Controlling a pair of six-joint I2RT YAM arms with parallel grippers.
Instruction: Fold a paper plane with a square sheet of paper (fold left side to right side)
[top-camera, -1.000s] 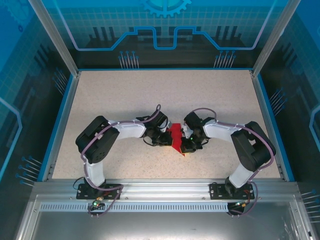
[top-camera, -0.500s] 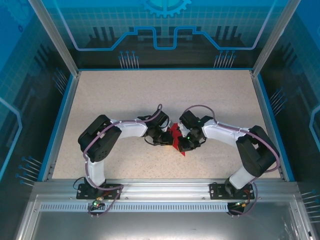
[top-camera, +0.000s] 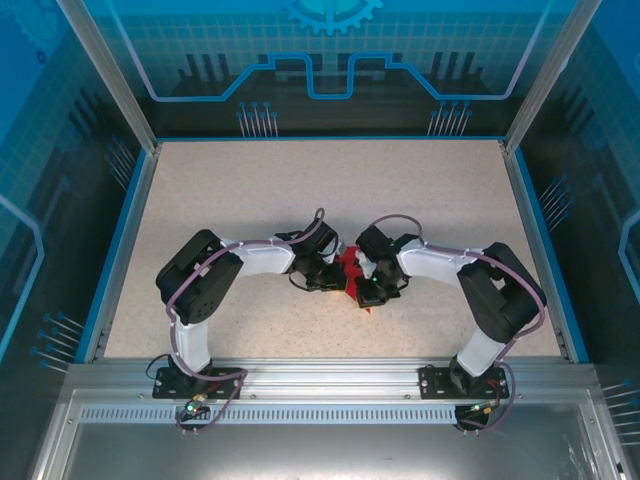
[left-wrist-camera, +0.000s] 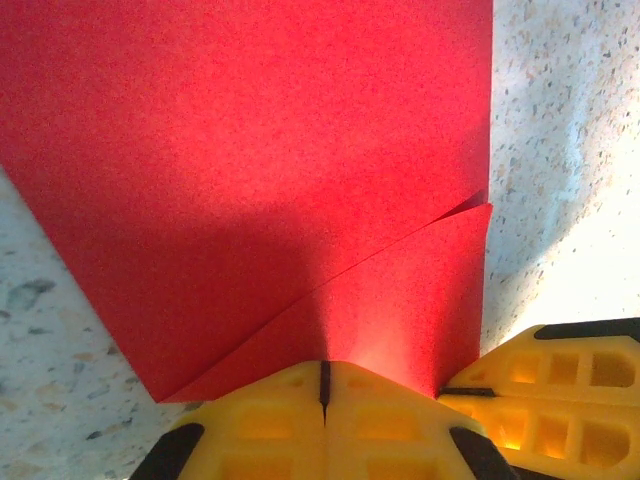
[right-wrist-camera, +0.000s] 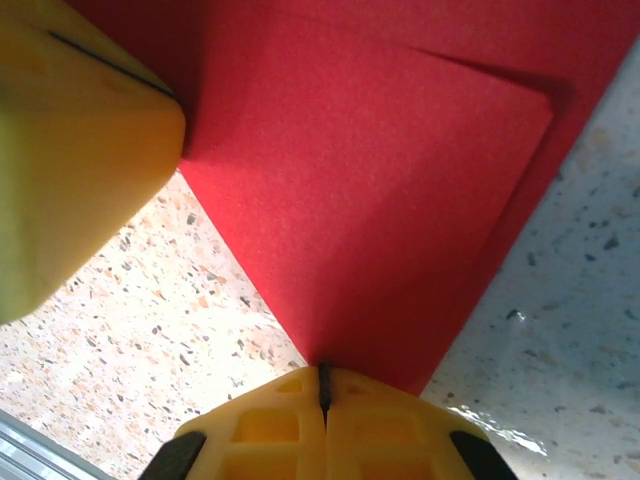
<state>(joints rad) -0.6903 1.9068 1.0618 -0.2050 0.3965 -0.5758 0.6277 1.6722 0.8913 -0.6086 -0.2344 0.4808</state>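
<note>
- My left hand (left-wrist-camera: 323, 372) has its fingers pressed together on the near edge of the sheet of paper (left-wrist-camera: 250, 170). The red sheet spreads away from it toward 12 o'clock in the left wrist view, with a diagonal layer edge climbing toward 2 o'clock.
- My right hand (right-wrist-camera: 323, 378) is likewise clamped on a corner of the same sheet, and my other hand's yellow finger sits at 10 o'clock in the right wrist view.
- From above, the sheet lies on the tabletop (top-camera: 200, 200) between my two hands, at 3 o'clock from the left one and 9 o'clock from the right.
- Its long axis runs roughly 12 to 6, with the tip leaning toward 5.
- Both hands are equally close. I judge the left-held side must travel toward 3 o'clock, across that axis.
</note>
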